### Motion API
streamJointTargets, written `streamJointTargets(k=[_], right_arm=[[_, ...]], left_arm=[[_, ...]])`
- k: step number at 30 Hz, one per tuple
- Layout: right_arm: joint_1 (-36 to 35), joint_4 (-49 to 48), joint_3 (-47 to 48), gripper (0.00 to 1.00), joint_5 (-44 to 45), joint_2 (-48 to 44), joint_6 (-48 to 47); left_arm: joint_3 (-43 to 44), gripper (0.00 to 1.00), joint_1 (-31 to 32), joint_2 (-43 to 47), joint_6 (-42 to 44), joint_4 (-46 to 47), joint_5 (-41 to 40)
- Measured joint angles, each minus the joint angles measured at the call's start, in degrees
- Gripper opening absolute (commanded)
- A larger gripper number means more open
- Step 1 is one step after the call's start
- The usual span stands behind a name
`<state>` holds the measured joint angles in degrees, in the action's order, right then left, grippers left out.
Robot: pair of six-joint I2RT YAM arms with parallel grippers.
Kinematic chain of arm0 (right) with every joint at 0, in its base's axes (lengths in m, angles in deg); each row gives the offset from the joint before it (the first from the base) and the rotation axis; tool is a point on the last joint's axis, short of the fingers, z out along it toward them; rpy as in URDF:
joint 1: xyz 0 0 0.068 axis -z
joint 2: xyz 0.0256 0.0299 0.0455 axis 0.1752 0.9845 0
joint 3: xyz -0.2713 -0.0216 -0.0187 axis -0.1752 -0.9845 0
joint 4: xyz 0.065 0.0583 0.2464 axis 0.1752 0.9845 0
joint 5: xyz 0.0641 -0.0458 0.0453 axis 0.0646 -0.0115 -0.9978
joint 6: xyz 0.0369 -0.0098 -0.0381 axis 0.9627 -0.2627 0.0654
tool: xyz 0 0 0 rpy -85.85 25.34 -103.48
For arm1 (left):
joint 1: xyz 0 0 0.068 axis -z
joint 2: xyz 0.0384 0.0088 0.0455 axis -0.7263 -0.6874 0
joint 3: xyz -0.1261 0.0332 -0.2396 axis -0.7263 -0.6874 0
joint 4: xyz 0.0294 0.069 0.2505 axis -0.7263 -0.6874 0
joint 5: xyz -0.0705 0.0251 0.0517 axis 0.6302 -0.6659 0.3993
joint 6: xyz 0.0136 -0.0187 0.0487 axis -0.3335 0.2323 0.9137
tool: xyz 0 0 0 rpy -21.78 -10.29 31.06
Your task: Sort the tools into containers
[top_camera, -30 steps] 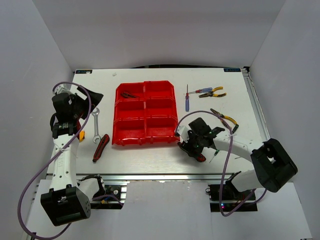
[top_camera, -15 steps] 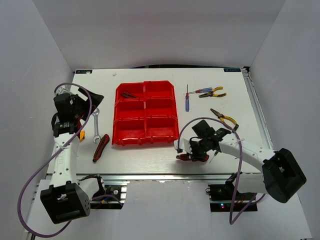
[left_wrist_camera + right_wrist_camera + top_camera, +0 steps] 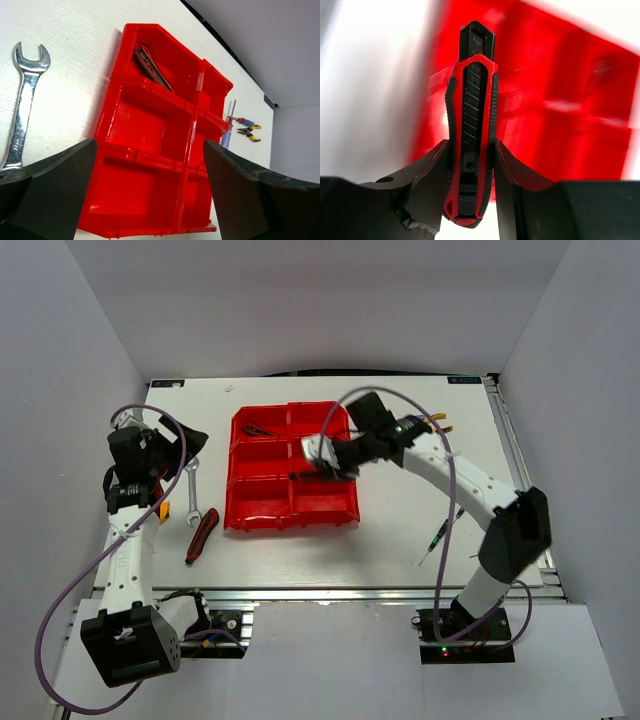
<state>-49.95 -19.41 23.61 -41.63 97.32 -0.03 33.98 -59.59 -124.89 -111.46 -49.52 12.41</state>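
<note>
Right wrist view: note the right tool (image 3: 471,145) clenched across the flanks of a red-black cutter (image 3: 471,90), a grip suited to a steady carry. Near the table's (image 3: 400,570) front edge, find a second cutter (image 3: 201,535) at left and a green screwdriver (image 3: 438,540) at right, both unsorted. Further in, see the left tool (image 3: 147,145) released wide beside the wrench (image 3: 22,100), probably its next pick. Locate the held cutter above the middle row of the red bins (image 3: 260,502); compartment not determinable. Expect delivery beside the matching cutter (image 3: 152,67) in the far-left bin.
</note>
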Motion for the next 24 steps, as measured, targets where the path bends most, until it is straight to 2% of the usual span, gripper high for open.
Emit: streamJointTargets(k=[4, 7, 9, 11, 15, 20, 24], right_arm=[[-0.1, -5.8, 19.2, 0.03, 1.3, 12.0, 9.9], [-0.3, -8.7, 39.2, 0.05, 4.1, 25.9, 16.4], [-0.5, -11.5, 48.1, 0.07, 6.4, 33.3, 19.2], [-0.7, -15.5, 49.5, 0.08, 8.9, 37.0, 21.0], [-1.4, -22.7, 44.7, 0.08, 13.1, 40.3, 23.7], [-2.1, -31.5, 44.1, 0.09, 16.5, 44.2, 27.4], [-2.3, -39.2, 43.7, 0.14, 17.5, 44.8, 30.5]], left_arm=[[0.0, 0.98, 0.0, 0.0, 2.0, -0.7, 0.0], [0.3, 0.98, 0.0, 0.0, 3.8, -1.9, 0.0], [0.7, 0.98, 0.0, 0.1, 4.8, -3.1, 0.1], [1.1, 0.98, 0.0, 0.1, 5.8, -4.4, 0.0], [1.6, 0.98, 0.0, 0.8, 7.4, -7.6, -0.1], [1.6, 0.98, 0.0, 2.7, 8.7, -11.7, -0.8], [1.6, 0.98, 0.0, 4.0, 9.2, -14.4, -1.6]])
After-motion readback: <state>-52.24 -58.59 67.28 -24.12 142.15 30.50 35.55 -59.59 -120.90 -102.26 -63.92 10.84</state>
